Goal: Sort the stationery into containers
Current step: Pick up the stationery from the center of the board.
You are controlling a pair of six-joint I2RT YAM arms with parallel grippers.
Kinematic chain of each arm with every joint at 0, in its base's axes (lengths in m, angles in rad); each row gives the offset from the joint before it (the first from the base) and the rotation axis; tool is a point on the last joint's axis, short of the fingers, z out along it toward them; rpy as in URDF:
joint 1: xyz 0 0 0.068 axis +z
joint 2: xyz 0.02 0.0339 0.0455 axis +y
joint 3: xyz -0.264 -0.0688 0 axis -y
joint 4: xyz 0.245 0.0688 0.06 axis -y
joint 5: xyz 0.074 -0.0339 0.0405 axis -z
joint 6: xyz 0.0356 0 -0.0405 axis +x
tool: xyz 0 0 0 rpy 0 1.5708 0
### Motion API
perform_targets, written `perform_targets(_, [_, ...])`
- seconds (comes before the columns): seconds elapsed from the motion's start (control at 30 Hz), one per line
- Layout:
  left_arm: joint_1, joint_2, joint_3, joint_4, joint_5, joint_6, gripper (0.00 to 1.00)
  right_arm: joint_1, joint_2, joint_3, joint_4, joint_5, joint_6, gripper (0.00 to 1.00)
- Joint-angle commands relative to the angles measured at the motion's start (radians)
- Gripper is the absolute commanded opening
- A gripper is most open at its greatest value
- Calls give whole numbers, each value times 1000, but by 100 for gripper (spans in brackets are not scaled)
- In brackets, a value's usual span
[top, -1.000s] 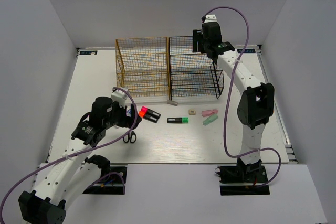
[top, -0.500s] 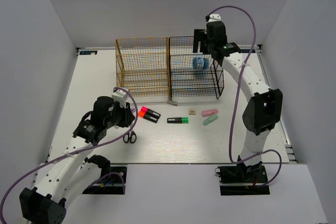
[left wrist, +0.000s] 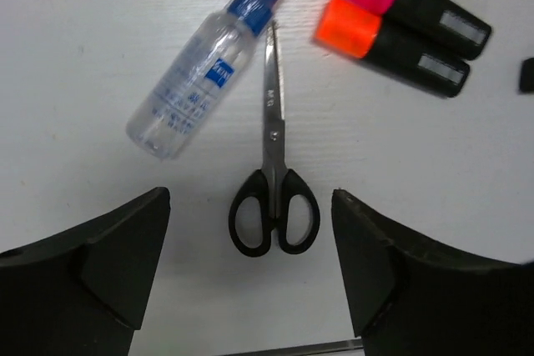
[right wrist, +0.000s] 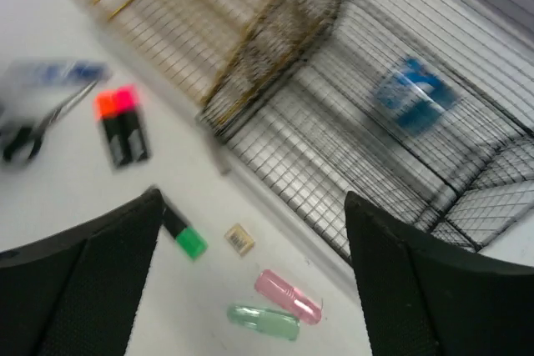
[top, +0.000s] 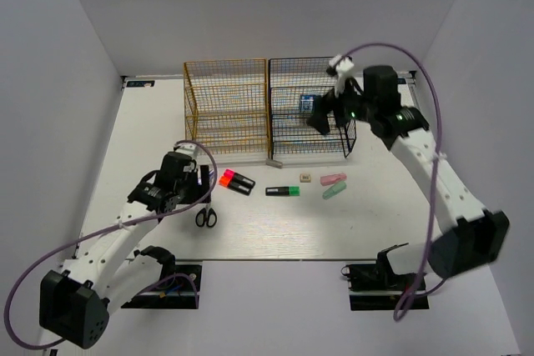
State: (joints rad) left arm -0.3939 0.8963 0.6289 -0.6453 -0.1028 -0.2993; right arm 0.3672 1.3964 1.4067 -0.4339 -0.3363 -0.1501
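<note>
The black-handled scissors (left wrist: pixel 272 198) lie shut on the table, handles toward my open left gripper (left wrist: pixel 250 231), which hovers over them empty; they also show in the top view (top: pixel 206 218). Two black markers with pink and orange-red ends (left wrist: pixel 400 27) lie to their right. My right gripper (top: pixel 321 118) is open and empty in front of the black rack (top: pixel 304 135). The blue roll (right wrist: pixel 413 93) sits on an upper shelf of that rack. The yellow-orange rack (top: pixel 225 110) stands to its left. A green-ended marker (top: pixel 283 191), a beige cube (top: pixel 306 178), a pink piece (top: pixel 333 179) and a mint piece (top: pixel 332 192) lie in front.
A clear spray bottle with a blue cap (left wrist: pixel 204 72) lies just left of the scissor blades. A small grey item (top: pixel 274 163) lies at the foot of the racks. White walls close in the table on three sides.
The blue roll appeared in the black rack as my right gripper let it go. The right arm then pulled back and up in front of the rack. My left gripper shifted over the scissors.
</note>
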Motion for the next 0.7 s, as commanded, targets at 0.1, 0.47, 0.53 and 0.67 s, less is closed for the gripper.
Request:
perform_targets(0.1, [6, 134, 98, -68, -90, 109, 82, -5, -340, -422, -83, -423, -453, 42])
perform_targets(0.47, [18, 315, 132, 70, -133, 450, 41, -8, -425, -578, -57, -514, -493, 26])
perform_targets(0.53, [20, 328, 120, 88, -141, 491, 50, -10, -425, -574, -66, -511, -493, 35])
perform_targets(0.67, [47, 363, 81, 139, -75, 529, 63, -11, -419, -578, -83, -506, -497, 41])
